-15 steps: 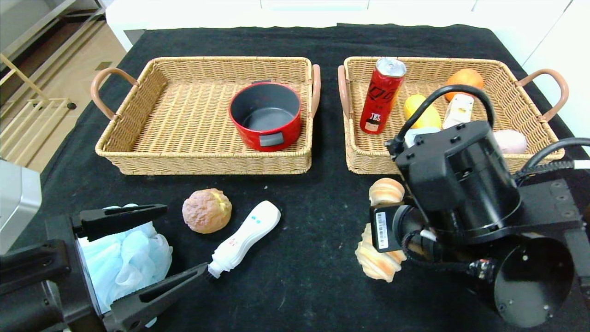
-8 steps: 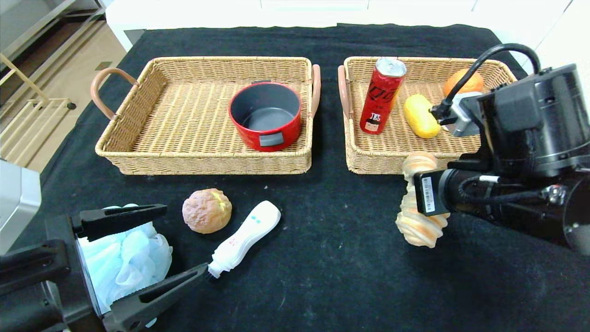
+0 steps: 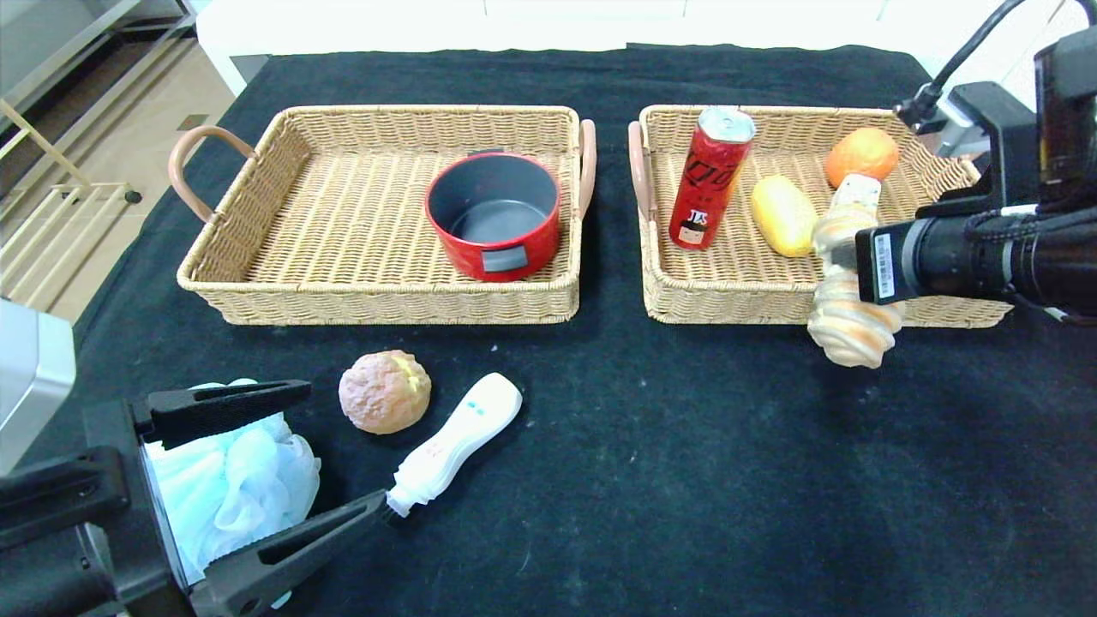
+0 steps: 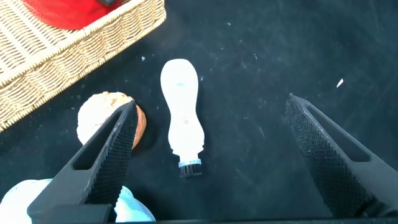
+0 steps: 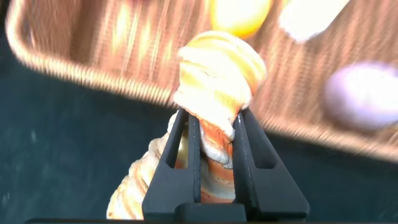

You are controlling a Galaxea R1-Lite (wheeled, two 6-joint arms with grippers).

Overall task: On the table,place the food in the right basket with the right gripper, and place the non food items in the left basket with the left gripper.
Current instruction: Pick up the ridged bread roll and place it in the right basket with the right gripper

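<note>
**Head view status: bread in transit to the right basket**

Head view shows my right tool (image 3: 844, 257) has carried the twisted bread (image 3: 848, 296) from the near table area up to the front rim of the right basket (image 3: 728, 296) over the last second. The bread now hangs clear of the table (image 3: 617, 480), overlapping that front rim from this angle. I judge the transfer nearly done: what remains is to clear the rim and release inside.

Right tool state: closed on the twisted bread. The right wrist view confirms both fingers (image 5: 186, 155) pinch the bread (image 5: 214, 81) at its middle, with 1 end hanging below them.

Appearance of the held item: a pale, cream-and-orange spiral loaf, ridged along its length, tilted lengthwise.

Right basket contents visible: 1 red can (image 3: 711, 176), 1 yellow item (image 3: 782, 214), 1 orange (image 3: 861, 154). The wrist view also shows a pale pink item inside.

Left tool (image 3: 257, 480): parked at the near left corner, jaws spread wide and holding nothing, over a blue bath pouf (image 3: 231, 484).

Items left on the table: 1 round bun (image 3: 384, 391) (food) and 1 white bottle (image 3: 454, 441) (non-food). The left basket (image 3: 257, 291) holds 1 red pot (image 3: 494, 214).
</note>
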